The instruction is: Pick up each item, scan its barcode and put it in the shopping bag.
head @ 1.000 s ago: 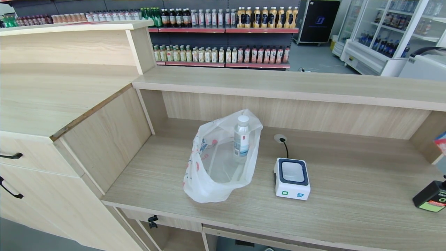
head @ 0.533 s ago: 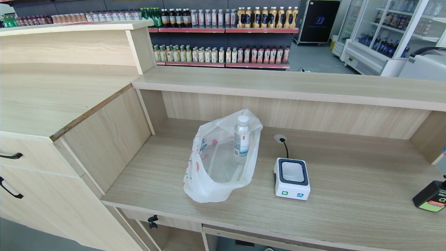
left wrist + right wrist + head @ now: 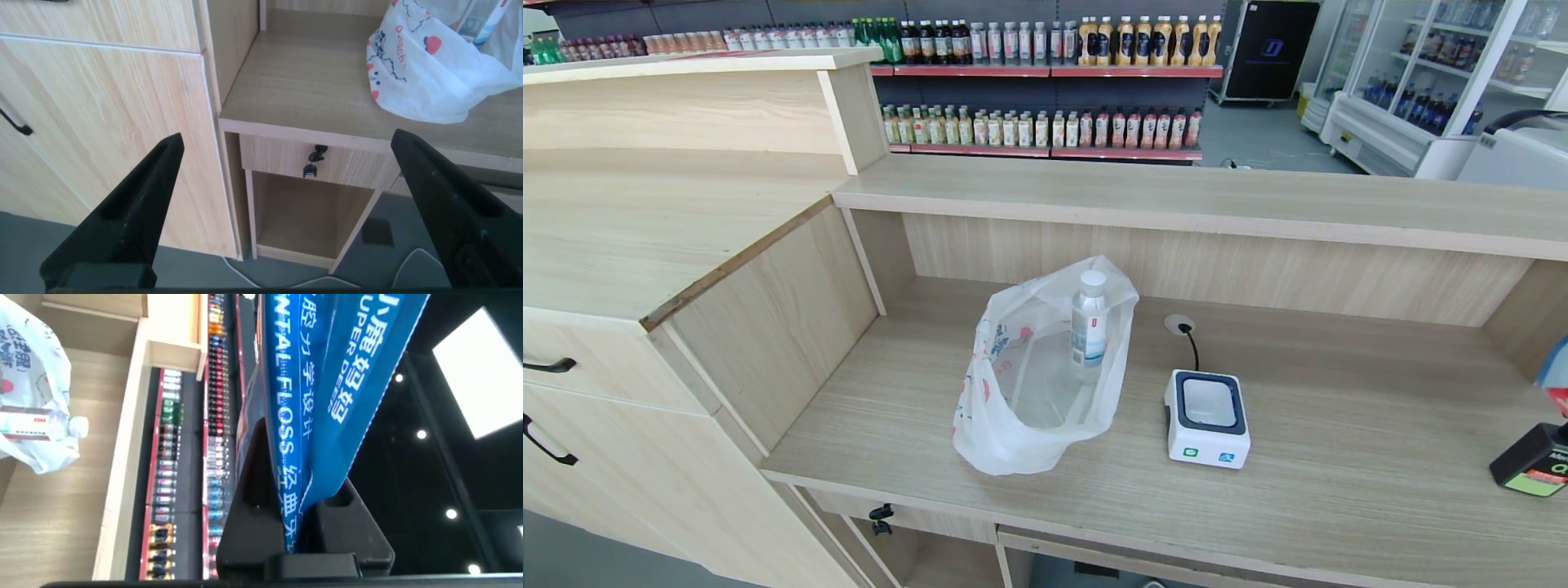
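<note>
On the table (image 3: 1339,425), near its middle, the white plastic shopping bag (image 3: 1005,433) sits slumped with its mouth open upward. A clear water bottle (image 3: 1089,327) with a white cap stands upright inside it, against the bag's wall at 12 o'clock. At 3 o'clock of the bag, near it but not touching, sits the white barcode scanner (image 3: 1207,418) with its dark-framed window facing up. Its black cable (image 3: 1193,349) runs toward 12 o'clock into a round grommet (image 3: 1179,324) in the table.

The right pincer (image 3: 301,527) pinches a blue packet (image 3: 327,384) between its black fingers. The packet is held up off the table, well apart from the bag, at about 3 o'clock of the scanner. Below it, at 4 o'clock of the scanner, a black bottle (image 3: 1531,461) with a green label rests on the table.

The left pincer (image 3: 286,220) is spread wide and holds nothing. It hangs well above the table's height, off the table's corner at 7 o'clock of the bag, facing the cupboard (image 3: 98,122) front and a drawer lock with a key (image 3: 313,162) in it.

At 12 o'clock, beyond the table, shelves (image 3: 1045,72) carry rows of drink bottles.
</note>
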`<state>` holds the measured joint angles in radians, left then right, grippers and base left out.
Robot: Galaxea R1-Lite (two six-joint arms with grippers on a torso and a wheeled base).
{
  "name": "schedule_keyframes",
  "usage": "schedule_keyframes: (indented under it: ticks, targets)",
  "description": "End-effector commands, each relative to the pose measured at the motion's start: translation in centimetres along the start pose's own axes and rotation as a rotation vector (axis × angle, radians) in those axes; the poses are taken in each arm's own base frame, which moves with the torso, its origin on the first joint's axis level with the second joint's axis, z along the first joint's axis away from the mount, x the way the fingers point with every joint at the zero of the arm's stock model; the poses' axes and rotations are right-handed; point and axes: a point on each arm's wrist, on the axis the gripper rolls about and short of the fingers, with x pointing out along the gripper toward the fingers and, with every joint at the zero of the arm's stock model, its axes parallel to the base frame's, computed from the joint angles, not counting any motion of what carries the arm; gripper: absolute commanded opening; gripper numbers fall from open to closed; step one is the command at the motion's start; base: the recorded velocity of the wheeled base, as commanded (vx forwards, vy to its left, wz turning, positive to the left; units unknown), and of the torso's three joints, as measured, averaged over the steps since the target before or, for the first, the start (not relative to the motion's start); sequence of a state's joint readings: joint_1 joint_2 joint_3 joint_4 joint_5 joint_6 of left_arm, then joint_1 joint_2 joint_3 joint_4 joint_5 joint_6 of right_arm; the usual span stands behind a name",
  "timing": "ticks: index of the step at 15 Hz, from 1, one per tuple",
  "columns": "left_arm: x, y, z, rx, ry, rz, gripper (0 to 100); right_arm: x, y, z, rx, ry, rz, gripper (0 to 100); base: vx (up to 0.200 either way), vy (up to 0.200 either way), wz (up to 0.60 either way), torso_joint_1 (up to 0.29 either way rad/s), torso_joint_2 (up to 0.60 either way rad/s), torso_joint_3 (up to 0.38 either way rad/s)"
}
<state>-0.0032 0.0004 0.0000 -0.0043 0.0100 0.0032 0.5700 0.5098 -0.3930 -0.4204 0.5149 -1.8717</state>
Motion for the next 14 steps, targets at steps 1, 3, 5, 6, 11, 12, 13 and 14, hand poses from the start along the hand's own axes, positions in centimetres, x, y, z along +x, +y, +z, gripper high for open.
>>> schedule_keyframes:
  ticks: [1, 3, 5, 6, 11, 12, 13, 14]
  targets:
    - [0.0, 0.0, 0.0, 0.0, -0.001, 0.001, 100, 0.4, 0.3, -0.1, 0.017, -0.01, 0.016, 0, 0.0, 0.0, 0.0, 0.0, 0.0, 0.0]
    - [0.0, 0.0, 0.0, 0.0, -0.001, 0.001, 100, 0.9, 0.6, -0.2, 0.038, -0.037, 0.03, 0, 0.0, 0.0, 0.0, 0.0, 0.0, 0.0]
    - [0.0, 0.0, 0.0, 0.0, -0.001, 0.001, 100, 1.5, 0.9, -0.3, 0.058, -0.084, 0.034, 0, 0.0, 0.0, 0.0, 0.0, 0.0, 0.0]
    - [0.0, 0.0, 0.0, 0.0, -0.001, 0.001, 100, 1.7, 0.9, -0.3, 0.063, -0.091, 0.036, 0, 0.0, 0.0, 0.0, 0.0, 0.0, 0.0]
    - [0.0, 0.0, 0.0, 0.0, -0.001, 0.001, 100, 1.8, 0.9, -0.4, 0.067, -0.088, 0.039, 0, 0.0, 0.0, 0.0, 0.0, 0.0, 0.0]
    - [0.0, 0.0, 0.0, 0.0, -0.001, 0.001, 100, 1.8, 1.0, -0.4, 0.07, -0.089, 0.041, 0, 0.0, 0.0, 0.0, 0.0, 0.0, 0.0]
    - [0.0, 0.0, 0.0, 0.0, -0.001, 0.001, 100, 1.8, 0.9, -0.4, 0.069, -0.088, 0.04, 0, 0.0, 0.0, 0.0, 0.0, 0.0, 0.0]
    - [0.0, 0.0, 0.0, 0.0, -0.001, 0.001, 100, 1.9, 1.2, -0.5, 0.14, -0.038, 0.071, 0, 0.0, 0.0, 0.0, 0.0, 0.0, 0.0]
